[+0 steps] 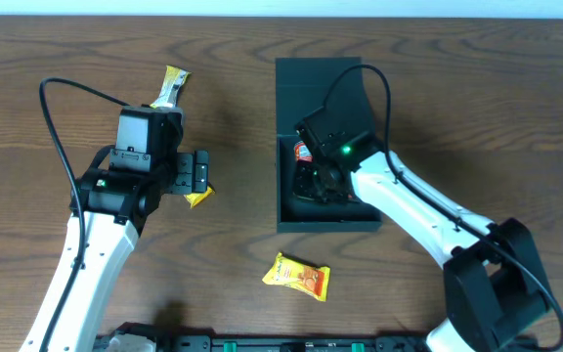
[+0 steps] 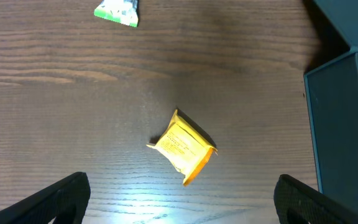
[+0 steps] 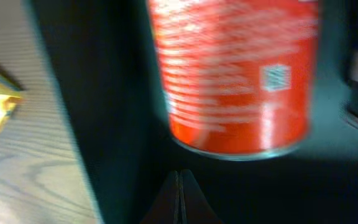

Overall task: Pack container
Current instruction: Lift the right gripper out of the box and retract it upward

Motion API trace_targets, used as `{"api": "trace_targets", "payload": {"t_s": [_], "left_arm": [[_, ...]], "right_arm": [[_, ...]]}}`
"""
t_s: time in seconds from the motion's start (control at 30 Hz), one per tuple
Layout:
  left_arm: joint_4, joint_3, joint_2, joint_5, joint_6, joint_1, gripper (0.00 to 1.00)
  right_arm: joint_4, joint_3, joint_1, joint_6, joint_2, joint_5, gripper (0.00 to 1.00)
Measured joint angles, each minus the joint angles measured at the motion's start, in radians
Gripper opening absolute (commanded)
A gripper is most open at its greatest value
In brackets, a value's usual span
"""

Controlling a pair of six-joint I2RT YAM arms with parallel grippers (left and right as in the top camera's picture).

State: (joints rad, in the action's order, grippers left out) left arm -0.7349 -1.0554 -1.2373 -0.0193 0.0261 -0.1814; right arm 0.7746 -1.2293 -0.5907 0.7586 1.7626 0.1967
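Observation:
The dark teal container (image 1: 325,224) stands mid-table with its flap lid (image 1: 306,93) folded back. A red can (image 3: 235,74) lies inside it, also visible from overhead as the red can (image 1: 302,152). My right gripper (image 3: 180,196) is down inside the container just short of the can, shut with nothing between its fingers. My left gripper (image 2: 182,208) hovers wide open over a yellow snack packet (image 2: 182,148) lying on the table left of the container; from overhead the left gripper (image 1: 201,174) covers most of that packet (image 1: 198,198).
A second yellow packet (image 1: 296,277) lies in front of the container. A yellow-green wrapped bar (image 1: 172,86) rests at the back left, seen as a green-white wrapper (image 2: 117,12) from the left wrist. The container's wall (image 2: 334,124) rises at the right of that view.

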Motion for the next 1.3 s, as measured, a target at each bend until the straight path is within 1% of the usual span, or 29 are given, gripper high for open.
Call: {"api": "trace_targets", "payload": {"t_s": [0.23,0.6,0.93,1.3], "left_arm": [[0.001,0.000,0.000,0.000,0.000,0.000,0.95],[0.003,0.000,0.000,0.000,0.000,0.000,0.96],[0.008,0.000,-0.002,0.000,0.000,0.000,0.96],[0.015,0.000,-0.037,0.000,0.000,0.000,0.96]], "right_arm": [[-0.119,0.001,-0.014,0.001,0.000,-0.006,0.02],[-0.134,0.001,-0.014,-0.016,0.023,-0.142,0.02],[-0.172,0.001,-0.014,-0.021,0.054,-0.160,0.02],[-0.172,0.001,-0.014,-0.048,0.055,-0.218,0.02]]}}
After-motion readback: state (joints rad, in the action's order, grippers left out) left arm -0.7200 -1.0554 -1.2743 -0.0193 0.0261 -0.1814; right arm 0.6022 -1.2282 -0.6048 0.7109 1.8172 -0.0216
